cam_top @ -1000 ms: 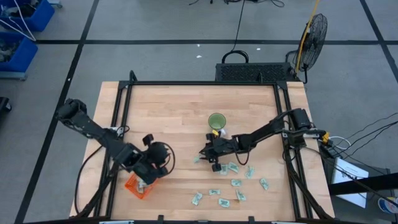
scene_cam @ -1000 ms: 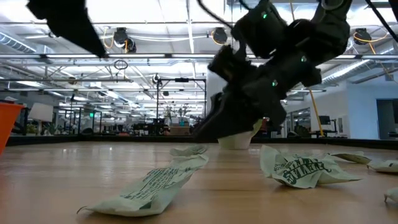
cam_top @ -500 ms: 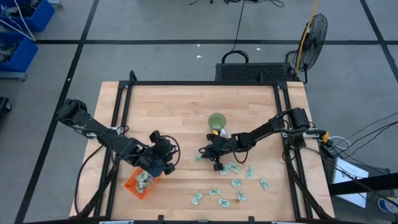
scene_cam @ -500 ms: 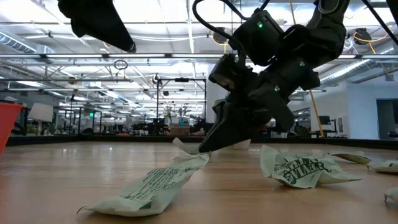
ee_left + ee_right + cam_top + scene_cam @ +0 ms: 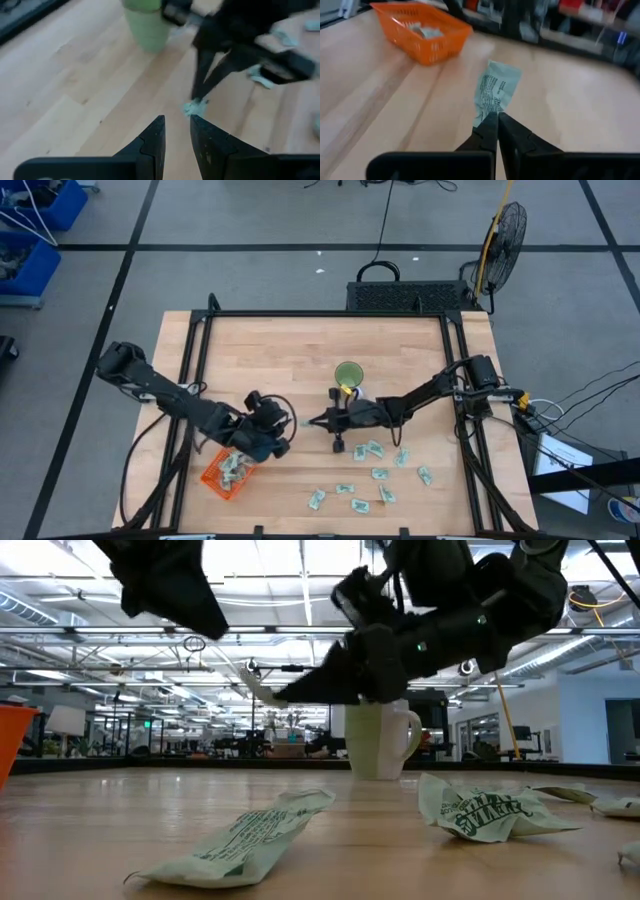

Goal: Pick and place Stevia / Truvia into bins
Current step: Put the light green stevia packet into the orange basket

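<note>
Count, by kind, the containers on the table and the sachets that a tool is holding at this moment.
Orange basket: 1
Green cup: 1
Sachet pinched in the right tool: 1
Total: 3

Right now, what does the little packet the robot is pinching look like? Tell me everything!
The sachet is a small flat paper packet, pale white-green with tiny dark print, a bit crinkled. The right gripper is shut on its lower corner, so it sticks out beyond the dark fingertips. It hangs in the air above the wooden table, touching nothing else. From above, it shows as a pale speck between the two arms, apart from the orange basket.
</note>
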`<state>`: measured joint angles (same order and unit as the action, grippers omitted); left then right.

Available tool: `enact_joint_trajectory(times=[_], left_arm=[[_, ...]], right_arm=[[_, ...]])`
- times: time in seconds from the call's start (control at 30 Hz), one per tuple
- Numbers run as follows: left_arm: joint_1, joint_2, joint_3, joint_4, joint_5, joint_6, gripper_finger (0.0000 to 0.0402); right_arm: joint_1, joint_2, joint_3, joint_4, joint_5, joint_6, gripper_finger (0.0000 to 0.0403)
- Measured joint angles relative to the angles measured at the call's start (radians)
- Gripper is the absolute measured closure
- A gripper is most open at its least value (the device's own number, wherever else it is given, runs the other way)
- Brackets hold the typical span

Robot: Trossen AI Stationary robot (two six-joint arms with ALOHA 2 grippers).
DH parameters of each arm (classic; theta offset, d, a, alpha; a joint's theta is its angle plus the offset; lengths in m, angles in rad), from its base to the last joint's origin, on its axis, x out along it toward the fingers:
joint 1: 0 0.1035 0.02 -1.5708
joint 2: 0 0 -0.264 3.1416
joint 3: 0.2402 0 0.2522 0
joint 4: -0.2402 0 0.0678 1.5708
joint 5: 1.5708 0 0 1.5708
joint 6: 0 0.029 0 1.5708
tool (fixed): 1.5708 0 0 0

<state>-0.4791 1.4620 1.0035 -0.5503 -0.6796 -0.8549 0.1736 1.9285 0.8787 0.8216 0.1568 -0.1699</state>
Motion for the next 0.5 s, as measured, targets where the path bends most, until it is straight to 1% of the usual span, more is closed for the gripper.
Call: enact_joint_trajectory(times=[0.1, 0.27, 0.33, 0.4, 0.5], left_arm=[[0.020, 0.019, -0.001, 0.029, -0.001, -0.023, 0.0304], [0.055, 0.046, -0.001, 0.093, 0.024, -0.016, 0.0305], [0.066, 0.050, 0.000, 0.105, 0.054, -0.009, 0.0304], [0.077, 0.050, -0.001, 0.111, 0.087, -0.005, 0.0304], [0.085, 0.047, -0.001, 0.117, 0.106, -0.022, 0.0304]], right_arm=[[0.017, 0.000, 0.000, 0.077, -0.004, -0.131, 0.0401], [0.045, 0.000, 0.000, 0.165, 0.002, -0.242, 0.0402], [0.051, 0.000, 0.000, 0.168, 0.021, -0.284, 0.0402], [0.056, 0.000, 0.000, 0.152, 0.073, -0.314, 0.0402], [0.057, 0.000, 0.000, 0.105, 0.118, -0.341, 0.0402]])
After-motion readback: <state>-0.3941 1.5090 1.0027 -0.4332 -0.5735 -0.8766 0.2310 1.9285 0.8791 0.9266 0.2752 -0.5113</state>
